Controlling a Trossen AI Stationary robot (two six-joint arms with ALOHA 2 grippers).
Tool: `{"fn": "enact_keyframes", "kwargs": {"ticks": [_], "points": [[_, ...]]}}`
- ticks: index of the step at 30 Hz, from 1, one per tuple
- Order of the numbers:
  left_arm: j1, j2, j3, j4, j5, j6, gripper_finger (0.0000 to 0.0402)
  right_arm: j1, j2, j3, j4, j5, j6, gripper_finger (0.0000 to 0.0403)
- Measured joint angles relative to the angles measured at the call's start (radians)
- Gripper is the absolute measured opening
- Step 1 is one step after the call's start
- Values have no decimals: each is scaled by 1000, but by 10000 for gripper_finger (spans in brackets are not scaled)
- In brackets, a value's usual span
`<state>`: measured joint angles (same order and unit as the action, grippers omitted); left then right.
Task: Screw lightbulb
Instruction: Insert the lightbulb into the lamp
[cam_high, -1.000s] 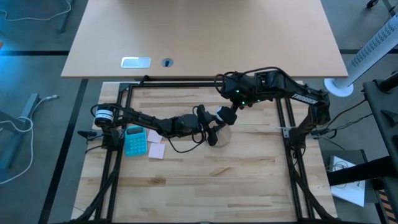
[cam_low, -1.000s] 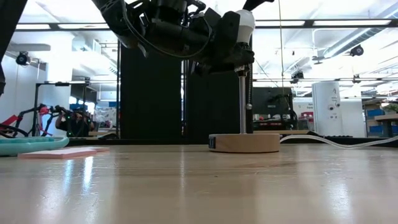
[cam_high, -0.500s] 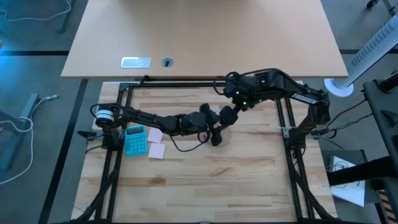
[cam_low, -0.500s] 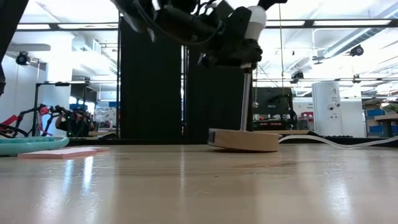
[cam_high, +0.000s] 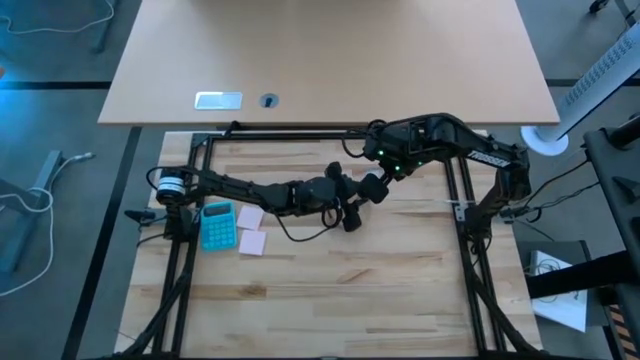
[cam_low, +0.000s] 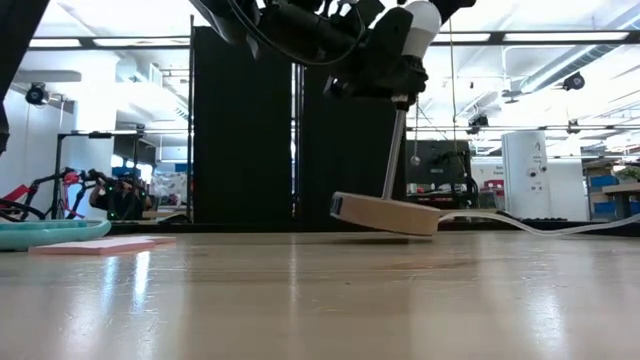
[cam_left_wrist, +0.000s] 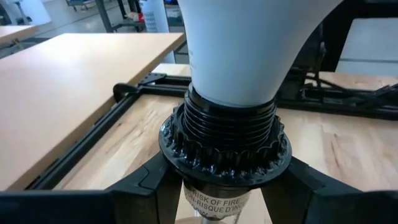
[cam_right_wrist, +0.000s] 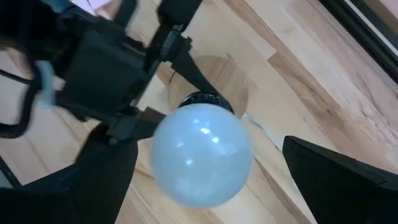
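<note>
A white lightbulb (cam_low: 420, 25) sits in the black ribbed socket (cam_left_wrist: 224, 140) of a small lamp with a thin stem (cam_low: 396, 150) and a round wooden base (cam_low: 385, 215). My left gripper (cam_high: 350, 205) is shut on the socket. The lamp leans, and its base is tipped with one side raised. I cannot tell whether the low side touches the table. My right gripper (cam_right_wrist: 214, 186) hangs open above the bulb (cam_right_wrist: 202, 155), one finger on either side, apart from it. My left gripper pinches the socket's body (cam_left_wrist: 217, 202) just under the ribbed collar, one finger (cam_left_wrist: 152, 183) on each side. The fingers come nearly level from the table's left and lie across the socket. The lamp hangs tilted in the hold, bulb uppermost, base slanted low over the table.
A teal calculator (cam_high: 217, 225) and pink sticky notes (cam_high: 250, 230) lie on the table's left part. A white cord (cam_low: 540, 225) runs from the lamp base toward the right. Black frame rails (cam_high: 455, 200) border the wooden table.
My left gripper has risen with the socket. The lamp has tipped: its base lay flat on the table a second ago and now slants with one side lifted, the stem leaning and the bulb carried higher.
</note>
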<state>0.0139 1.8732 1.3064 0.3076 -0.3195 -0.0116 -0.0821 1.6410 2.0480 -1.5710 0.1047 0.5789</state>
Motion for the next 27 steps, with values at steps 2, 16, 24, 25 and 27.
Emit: {"fn": "enact_keyframes", "kwargs": {"ticks": [2,16,24,25,27], "points": [[-1,0,1,4,0,-12,171,-2,2,-13,-1,0,0,396],[-5,-3,7,30,-11,-29,171,-4,3,-55,1,0,1,365],[-6,-4,7,15,-5,-26,171,-4,3,-54,0,-9,14,360],[-6,-4,7,14,-5,-25,171,-4,3,-54,0,-9,15,360],[-6,-4,7,13,-4,-25,171,-4,3,-55,1,-9,19,360]]}}
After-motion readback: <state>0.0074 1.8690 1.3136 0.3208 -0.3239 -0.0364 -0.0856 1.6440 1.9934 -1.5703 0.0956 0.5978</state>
